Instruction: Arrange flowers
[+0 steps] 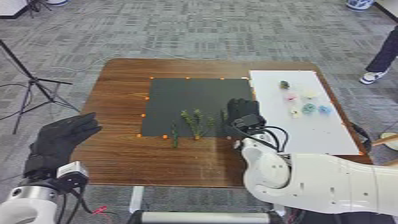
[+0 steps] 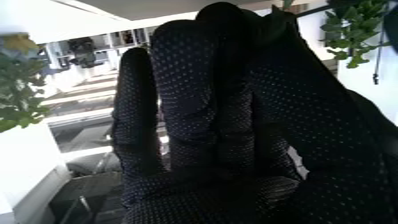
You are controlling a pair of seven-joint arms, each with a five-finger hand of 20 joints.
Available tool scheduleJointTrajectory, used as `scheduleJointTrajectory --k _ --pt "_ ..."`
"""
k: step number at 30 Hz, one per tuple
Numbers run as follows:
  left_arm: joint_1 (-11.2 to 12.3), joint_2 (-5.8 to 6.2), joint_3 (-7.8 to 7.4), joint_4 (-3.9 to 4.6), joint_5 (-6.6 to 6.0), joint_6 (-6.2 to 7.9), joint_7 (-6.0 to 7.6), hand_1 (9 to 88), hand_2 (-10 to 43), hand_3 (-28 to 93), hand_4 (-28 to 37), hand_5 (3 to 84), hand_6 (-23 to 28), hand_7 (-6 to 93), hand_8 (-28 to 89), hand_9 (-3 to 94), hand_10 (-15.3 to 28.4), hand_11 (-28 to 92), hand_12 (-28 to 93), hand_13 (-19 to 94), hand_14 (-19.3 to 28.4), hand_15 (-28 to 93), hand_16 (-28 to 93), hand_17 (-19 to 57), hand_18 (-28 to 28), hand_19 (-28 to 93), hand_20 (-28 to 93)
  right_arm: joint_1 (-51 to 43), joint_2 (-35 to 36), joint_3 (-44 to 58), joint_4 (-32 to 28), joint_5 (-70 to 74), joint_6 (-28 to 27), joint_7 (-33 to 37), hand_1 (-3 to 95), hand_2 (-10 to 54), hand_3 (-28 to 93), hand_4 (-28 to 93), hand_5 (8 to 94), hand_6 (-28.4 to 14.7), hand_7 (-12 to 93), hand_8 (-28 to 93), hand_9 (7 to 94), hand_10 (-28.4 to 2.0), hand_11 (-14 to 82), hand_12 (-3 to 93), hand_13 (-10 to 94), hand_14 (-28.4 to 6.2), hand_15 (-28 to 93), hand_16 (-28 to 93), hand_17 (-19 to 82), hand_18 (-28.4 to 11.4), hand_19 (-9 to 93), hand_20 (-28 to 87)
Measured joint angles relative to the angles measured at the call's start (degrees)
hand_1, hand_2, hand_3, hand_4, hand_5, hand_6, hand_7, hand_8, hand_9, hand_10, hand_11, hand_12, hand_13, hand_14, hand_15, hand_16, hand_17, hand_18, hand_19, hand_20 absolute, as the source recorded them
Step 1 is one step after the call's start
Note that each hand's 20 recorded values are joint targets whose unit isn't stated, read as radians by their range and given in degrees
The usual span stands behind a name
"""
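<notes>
Near the mat's right edge in the head view is my right hand [image 1: 242,111], fingers pointing toward the far side. In the right wrist view the same hand [image 2: 213,105] is closed, with a bit of green leaf [image 2: 286,4] by the thumb's tip; I cannot tell whether it touches. My left hand [image 1: 67,135] is nearly closed over the table's left edge. A branching green stem [image 1: 195,122] lies on the black mat [image 1: 182,97], with a narrow green sprig [image 1: 175,136] to its left. Pale flowers [image 1: 309,108] lie on the white board [image 1: 315,135].
Small orange markers [image 1: 143,115] line the mat. The brown table [image 1: 124,90] surrounds it. A dark green item [image 1: 284,85] lies on the board's far part. A black tripod [image 1: 34,80] stands on the floor at the left.
</notes>
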Motion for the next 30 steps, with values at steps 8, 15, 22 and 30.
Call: scheduleJointTrajectory --k 8,15,22,30 --pt "-0.5 -0.29 -0.02 0.03 0.2 -0.09 -0.56 22.7 -0.3 89 -23.4 56.0 12.9 15.3 -11 46.3 20.1 33 11 34 23.4 52 -8 -5.5 17.9 43 13 -1.79 -1.39 1.02 1.32 0.15 -0.11 0.5 56.7 -9.5 77 -28 71.3 0.8 57 -7 84.5 -5.4 25.1 38.2 78 -1.6 53 30 29 -22.8 93 -10" --pt "-0.54 -0.44 -0.21 0.03 0.3 -0.12 -0.77 22.8 -0.2 89 -23.0 56.1 12.9 15.4 -11 46.4 20.0 33 11 34 23.4 52 -8 -5.5 17.9 43 13 -2.15 -1.39 1.54 1.35 0.29 -0.06 0.67 53.6 -9.5 77 -28 71.6 0.5 49 -8 84.4 -7.6 21.1 36.9 75 -4.6 54 28 27 -24.1 93 -11" --pt "-0.09 -0.43 -0.41 0.0 0.22 -0.12 -0.54 22.9 -0.1 89 -22.9 56.1 12.9 15.4 -11 46.4 20.1 33 11 34 23.3 52 -8 -5.5 17.9 43 13 -2.15 -0.85 1.33 -0.3 0.87 -1.35 1.17 48.7 -9.5 76 -28 68.7 -1.2 36 -10 77.9 -13.0 27.0 30.0 70 -12.1 61 21 21 -27.4 92 -14" --pt "0.23 -0.39 -0.52 -0.02 0.19 -0.09 -0.52 22.9 -0.1 89 -22.8 56.1 12.9 15.3 -11 46.4 20.1 33 11 34 23.4 52 -8 -5.5 17.9 43 13 -1.16 -0.22 -0.4 -3.06 1.36 -3.4 1.16 39.5 -9.5 81 -27 60.0 -1.7 25 -18 63.9 -22.4 29.4 16.0 57 -20.0 69 13 17 -28.4 90 -15"
